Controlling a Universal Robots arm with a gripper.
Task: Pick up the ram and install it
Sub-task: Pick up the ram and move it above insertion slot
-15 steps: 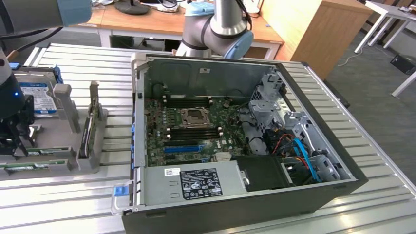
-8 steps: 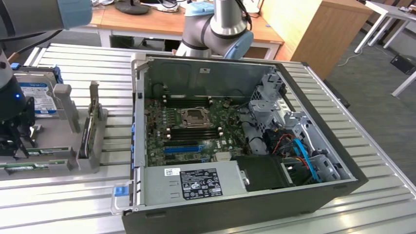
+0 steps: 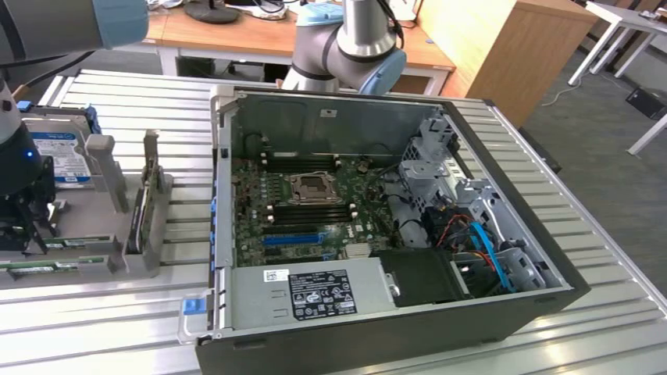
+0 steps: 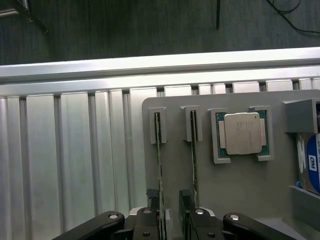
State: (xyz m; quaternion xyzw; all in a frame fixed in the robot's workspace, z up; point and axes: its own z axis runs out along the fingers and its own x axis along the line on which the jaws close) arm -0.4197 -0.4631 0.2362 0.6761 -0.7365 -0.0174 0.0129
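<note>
Gripper (image 4: pixel 170 201) low over the grey holder (image 4: pixel 240 195), jaws partly open, gripping nothing.
The ram (image 4: pixel 159 150) stands on edge in its slot, running in between the fingers; a second stick (image 4: pixel 194 155) stands alongside.

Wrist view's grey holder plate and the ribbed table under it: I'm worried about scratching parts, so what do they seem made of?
The holder plate looks like plastic with a matte grey finish: its surface is dull and even, with raised brackets formed in the same piece and no glints. The table is likely aluminium, bare and brushed: its slats are bright and silvery, with straight grooves and soft reflections.
</note>
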